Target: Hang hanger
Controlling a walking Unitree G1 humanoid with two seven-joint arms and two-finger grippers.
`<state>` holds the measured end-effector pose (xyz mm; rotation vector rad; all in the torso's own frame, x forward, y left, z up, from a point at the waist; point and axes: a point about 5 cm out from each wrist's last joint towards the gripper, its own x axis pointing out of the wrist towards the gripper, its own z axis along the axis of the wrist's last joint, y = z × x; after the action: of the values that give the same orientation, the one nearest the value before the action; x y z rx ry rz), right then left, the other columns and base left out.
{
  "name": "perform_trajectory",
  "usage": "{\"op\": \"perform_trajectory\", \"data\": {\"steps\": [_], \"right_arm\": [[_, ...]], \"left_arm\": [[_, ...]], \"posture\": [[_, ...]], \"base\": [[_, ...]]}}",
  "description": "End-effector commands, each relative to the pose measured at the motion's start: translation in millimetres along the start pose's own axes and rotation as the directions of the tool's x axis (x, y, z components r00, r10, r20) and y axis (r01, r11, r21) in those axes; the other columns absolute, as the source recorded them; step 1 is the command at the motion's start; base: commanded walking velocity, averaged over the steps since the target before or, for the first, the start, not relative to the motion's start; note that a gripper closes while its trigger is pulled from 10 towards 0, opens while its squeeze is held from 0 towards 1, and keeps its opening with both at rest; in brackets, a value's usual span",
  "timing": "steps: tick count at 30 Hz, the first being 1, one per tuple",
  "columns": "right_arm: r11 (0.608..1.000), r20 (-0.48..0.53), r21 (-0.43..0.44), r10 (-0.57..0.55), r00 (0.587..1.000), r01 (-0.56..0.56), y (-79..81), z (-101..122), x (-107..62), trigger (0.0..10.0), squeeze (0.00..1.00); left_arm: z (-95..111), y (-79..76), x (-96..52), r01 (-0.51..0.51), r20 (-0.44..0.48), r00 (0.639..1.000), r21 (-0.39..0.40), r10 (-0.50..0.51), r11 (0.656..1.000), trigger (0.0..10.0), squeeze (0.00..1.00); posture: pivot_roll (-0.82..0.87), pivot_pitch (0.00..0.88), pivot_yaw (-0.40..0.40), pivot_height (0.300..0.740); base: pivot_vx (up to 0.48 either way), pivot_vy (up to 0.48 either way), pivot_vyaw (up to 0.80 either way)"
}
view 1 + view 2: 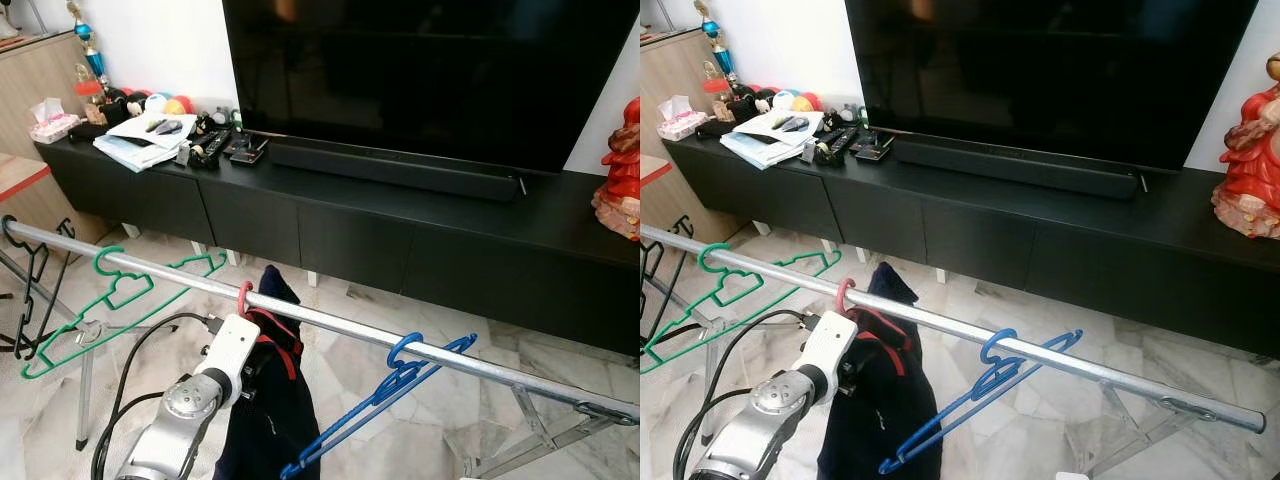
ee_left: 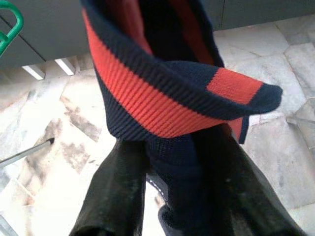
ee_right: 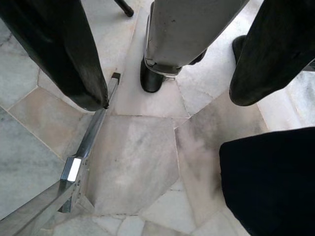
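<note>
Along the metal rail [image 1: 330, 322] that slants across the room, a green hanger [image 1: 110, 290] hangs at the left end. Next to it, the left gripper [image 2: 172, 196] is clamped on a navy garment [image 1: 270, 410] with red trim, which hangs from a red hanger [image 1: 245, 295] whose hook sits over the rail. Further right, a blue hanger [image 1: 385, 390] hangs tilted on the rail. Down over the marble floor [image 3: 142, 157], the right gripper [image 3: 170, 93] hangs with its fingers spread apart.
</note>
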<state>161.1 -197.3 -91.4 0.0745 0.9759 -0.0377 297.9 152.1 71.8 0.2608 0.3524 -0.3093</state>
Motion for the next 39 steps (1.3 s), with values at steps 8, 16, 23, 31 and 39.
{"op": "perform_trajectory", "data": {"steps": [8,16,23,31,39], "right_arm": [[1.000,-0.015,0.005,0.007,1.000,-0.007,3.1,-3.5,0.0,10.0,0.00],[1.000,-0.016,0.005,0.007,1.000,-0.007,3.0,-3.9,-0.1,10.0,0.00],[1.000,-0.017,0.004,0.008,1.000,-0.008,3.2,-3.9,-0.1,10.0,0.00],[1.000,-0.016,0.006,0.007,1.000,-0.007,3.2,-3.8,-0.1,10.0,0.00],[1.000,-0.016,0.006,0.006,1.000,-0.006,3.1,-4.1,-0.1,10.0,0.00]], "left_arm": [[0.0,5.0,-0.1,-0.026,-0.008,1.000,0.017,0.027,1.000,0.0,0.00],[2.7,7.1,-1.4,-0.030,0.020,0.999,0.011,0.030,0.999,0.0,0.00],[6.5,8.1,-2.5,-0.035,0.062,0.997,0.002,0.035,0.999,0.0,0.00],[11.2,7.6,-5.2,-0.039,0.126,0.991,-0.028,0.042,0.999,0.0,0.00],[17.7,19.0,-17.3,-0.076,0.218,0.973,-0.025,0.080,0.997,0.0,0.00]], "posture": [[0.06,0.061,0.047,0.740],[0.06,0.063,0.046,0.740],[0.06,0.063,0.046,0.740],[0.06,0.063,0.046,0.740],[0.06,0.061,0.050,0.740]], "base": [[0.000,0.000,0.00],[0.000,0.000,0.00],[0.000,0.000,0.00],[0.000,0.000,0.00],[0.000,0.000,0.00]]}}
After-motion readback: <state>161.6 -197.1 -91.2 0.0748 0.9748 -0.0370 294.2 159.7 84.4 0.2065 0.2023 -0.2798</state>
